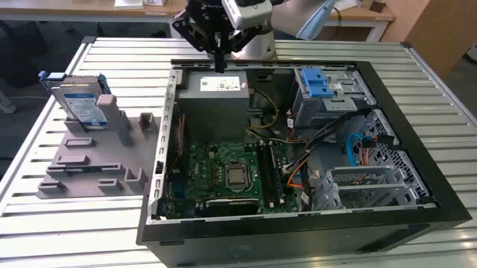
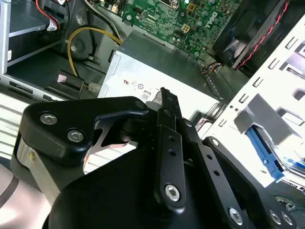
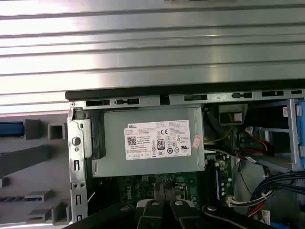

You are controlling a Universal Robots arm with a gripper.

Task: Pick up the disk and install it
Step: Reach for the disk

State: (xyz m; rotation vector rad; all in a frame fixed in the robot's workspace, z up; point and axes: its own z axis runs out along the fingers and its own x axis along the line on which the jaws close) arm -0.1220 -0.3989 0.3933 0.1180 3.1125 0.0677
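Disk (image 1: 80, 103) check: it's standing on edge in its blue carrier, slotted into the far end of a grey fixture (image 1: 97, 162) on the exterior view's left. That puts it outside the computer case and well apart from the claw.

Nearest the camera is the case's black wall (image 1: 298, 234), with the case lying open on the slatted metal surface (image 1: 60, 223). Just behind that wall, the green motherboard (image 1: 223, 173) lies flat in the bottom of the case. Further back sits a grey power supply box (image 1: 216, 97) with a white sticker. To the exterior view's right of it is a grey drive cage (image 1: 350, 92) with a blue latch (image 1: 316, 86).

At the far edge of that box hangs the claw (image 1: 220, 66), pointing straight down and clear of the metal. Its fingers are pressed together with nothing between them. The first wrist view shows the same: fingertips (image 3: 161, 191) side by side, the stickered box beneath.
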